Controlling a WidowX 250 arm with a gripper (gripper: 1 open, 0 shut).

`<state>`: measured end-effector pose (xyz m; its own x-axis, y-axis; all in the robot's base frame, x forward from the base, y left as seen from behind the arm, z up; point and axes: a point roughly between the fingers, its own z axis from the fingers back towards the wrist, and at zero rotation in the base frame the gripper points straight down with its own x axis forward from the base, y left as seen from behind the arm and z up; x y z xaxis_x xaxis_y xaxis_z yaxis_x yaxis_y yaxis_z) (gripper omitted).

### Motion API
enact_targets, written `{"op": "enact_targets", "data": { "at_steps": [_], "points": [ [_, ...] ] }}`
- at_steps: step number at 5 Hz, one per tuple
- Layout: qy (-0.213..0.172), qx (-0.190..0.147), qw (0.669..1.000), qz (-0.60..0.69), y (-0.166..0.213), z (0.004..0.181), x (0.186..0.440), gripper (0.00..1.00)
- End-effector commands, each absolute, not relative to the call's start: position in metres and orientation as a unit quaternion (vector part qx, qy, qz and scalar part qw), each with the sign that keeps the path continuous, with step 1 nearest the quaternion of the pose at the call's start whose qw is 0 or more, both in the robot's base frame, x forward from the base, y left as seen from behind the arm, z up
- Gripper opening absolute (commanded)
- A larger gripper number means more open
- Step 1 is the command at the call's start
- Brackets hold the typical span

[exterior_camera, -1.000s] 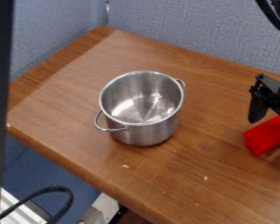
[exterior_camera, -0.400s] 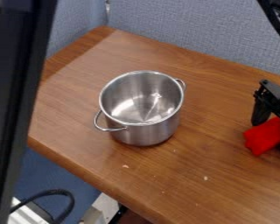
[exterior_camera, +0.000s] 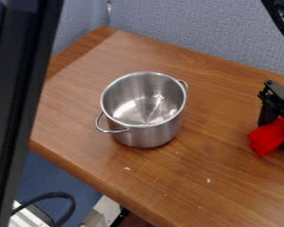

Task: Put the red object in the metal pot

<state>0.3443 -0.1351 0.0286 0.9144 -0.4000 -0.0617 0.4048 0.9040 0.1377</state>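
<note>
While the pot waits untouched, the black gripper [exterior_camera: 276,121] has drawn its fingers in around the red block [exterior_camera: 269,137] at the right edge of the view. That closing is the change that matters: the reaching part of the job seems finished, and the arm [exterior_camera: 279,16] looks to be at the point of taking the block's weight. The fingers are narrowed onto the block, though the far side of the grip is dark and partly cut off by the frame, so how squarely they meet it I cannot tell. The block appears to be down at the level of the wooden table [exterior_camera: 109,179], with no clear sign of a lift. Against the earliest frame, the near finger, which stood out to the pot side of the block, now sits farther right and closer in. The metal pot [exterior_camera: 147,135] has kept its place, upright and open, well apart from the block. Next, I judge, comes a straight lift, high enough to clear the rim, then a carry across to the pot; a poorly centred grip could let the block swivel or slip on the way.
</note>
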Motion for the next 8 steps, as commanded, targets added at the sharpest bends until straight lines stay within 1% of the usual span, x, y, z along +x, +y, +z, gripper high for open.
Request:
{"op": "enact_targets", "data": {
  "at_steps": [1,5,8],
  "points": [
    [-0.003,0.074,0.977,-0.199,-0.126,0.039,0.351,0.0],
    [0.003,0.067,0.978,-0.196,-0.117,0.031,0.343,0.0],
    [0.002,0.064,0.98,-0.189,-0.11,0.027,0.346,0.0]
  ]
}}
